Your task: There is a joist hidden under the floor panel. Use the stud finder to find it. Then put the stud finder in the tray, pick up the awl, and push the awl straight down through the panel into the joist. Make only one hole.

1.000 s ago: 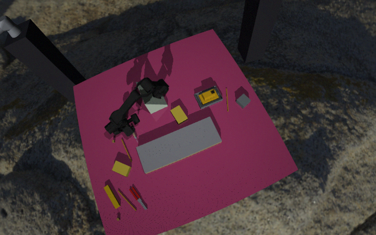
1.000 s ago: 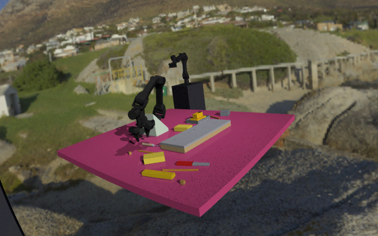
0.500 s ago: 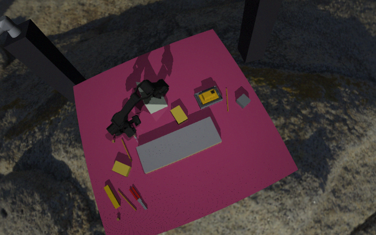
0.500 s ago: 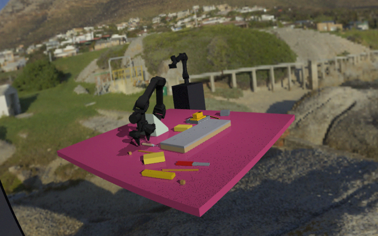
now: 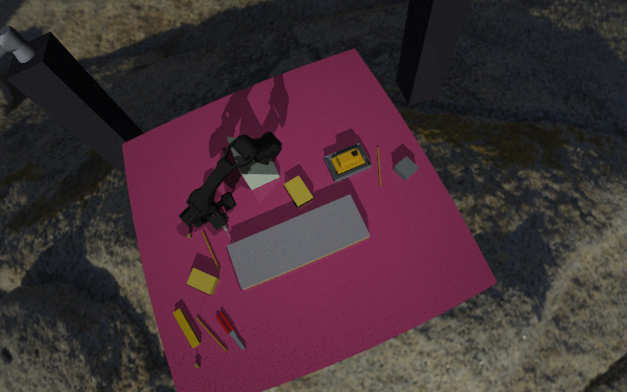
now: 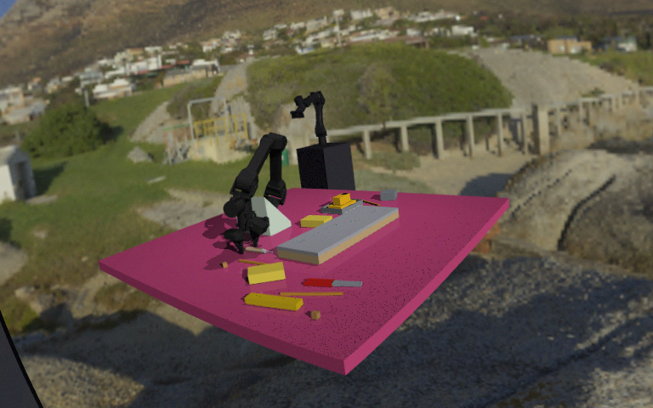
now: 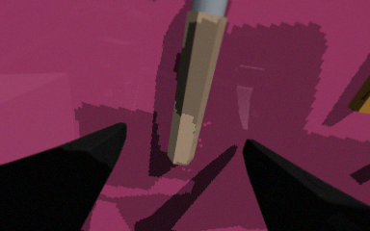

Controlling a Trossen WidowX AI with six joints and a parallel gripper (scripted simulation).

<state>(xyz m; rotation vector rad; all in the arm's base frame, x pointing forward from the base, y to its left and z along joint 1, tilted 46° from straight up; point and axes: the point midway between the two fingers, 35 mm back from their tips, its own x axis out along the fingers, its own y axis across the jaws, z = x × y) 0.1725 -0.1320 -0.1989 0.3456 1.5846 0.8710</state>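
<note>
Currently, the gripper [image 5: 209, 229] [image 6: 248, 247] [image 7: 186, 137] is positioned low over the pink table [image 5: 415, 258] [image 6: 409, 269] [image 7: 29, 120], left of centre in the top view. Its fingers stand wide apart, slightly short of full opening, and nothing is held between them. In the wrist view, the awl [image 5: 226, 230] [image 6: 256, 250] [image 7: 195, 87] extends from the upper middle of the frame to a point between the two fingers, with clearance on both sides. Its pale handle end is directed toward the bottom of the frame; the grey part of the tool exits at the top edge.

In the exterior view, the awl lies on the table just beside the near-left end of the floor panel [image 5: 298, 242] [image 6: 337, 235], its metal tip directed toward that panel. The stud finder [image 5: 347, 160] [image 6: 342, 199], a yellow unit, is seated in the grey tray [image 5: 336, 176] [image 6: 328, 210], right of centre in the upper half of the top view.

A yellow block [image 5: 298, 190] [image 6: 315, 221] is located between the tray and the arm in the top view. A red-handled tool [image 5: 230, 329] [image 6: 332, 282] lies at lower left of that view, near a thin orange stick [image 5: 211, 333] [image 6: 311, 293].
</note>
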